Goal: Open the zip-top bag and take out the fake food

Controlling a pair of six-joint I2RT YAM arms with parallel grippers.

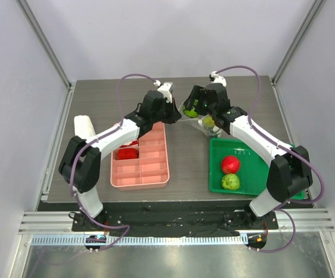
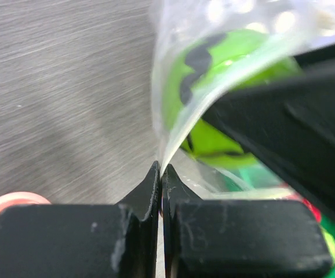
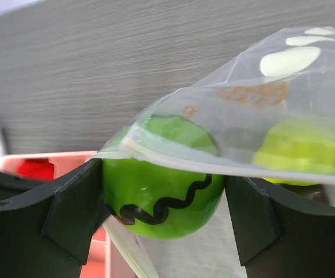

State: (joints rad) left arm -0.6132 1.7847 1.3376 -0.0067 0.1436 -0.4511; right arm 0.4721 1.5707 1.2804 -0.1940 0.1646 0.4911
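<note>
The left fingers (image 2: 144,194), pressed together, pinch the zip-top bag (image 2: 170,98) taut so the right fingers (image 3: 75,202), spread wide, clasp 1 green fruit (image 3: 161,197) between them.

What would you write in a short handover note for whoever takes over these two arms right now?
Left gripper: shut on the edge of the bag.
Right gripper: shut on a green fruit with a black squiggle, bag film draped over it.
Things: pear inside the bag; red apple and bumpy green fruit in the green tray.
Done: bag looks open, two fruits out.
Left: pull out the held fruit, then the pear.
</note>
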